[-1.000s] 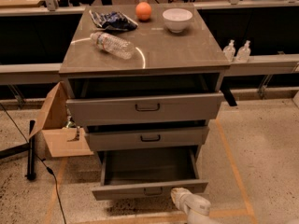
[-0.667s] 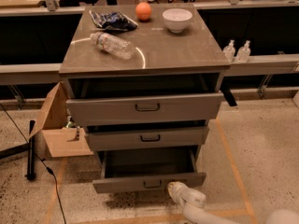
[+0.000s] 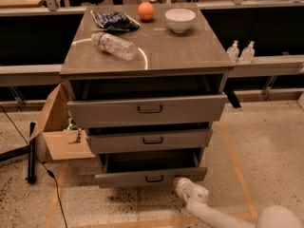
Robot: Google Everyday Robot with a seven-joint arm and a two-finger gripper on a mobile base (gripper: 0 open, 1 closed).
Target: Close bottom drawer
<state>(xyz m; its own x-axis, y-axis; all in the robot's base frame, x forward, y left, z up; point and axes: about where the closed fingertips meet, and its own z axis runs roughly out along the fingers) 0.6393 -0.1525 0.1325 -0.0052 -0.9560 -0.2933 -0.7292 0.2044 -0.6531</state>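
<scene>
Gripper (image 3: 180, 182) now touches the right end of the bottom drawer (image 3: 126, 178) front, nearer than before; its grip cannot be told. Drawer sits further in, partly open.

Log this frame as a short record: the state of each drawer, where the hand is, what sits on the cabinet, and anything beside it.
bottom drawer: pulled out, not yet closed
middle drawer: slightly open
top drawer: open
hand: low, at the bottom drawer's front, right of its handle; contact unclear
cabinet top: plastic bottle lying on its side, orange, white bowl, dark snack bag
floor, left of cabinet: open cardboard box
</scene>
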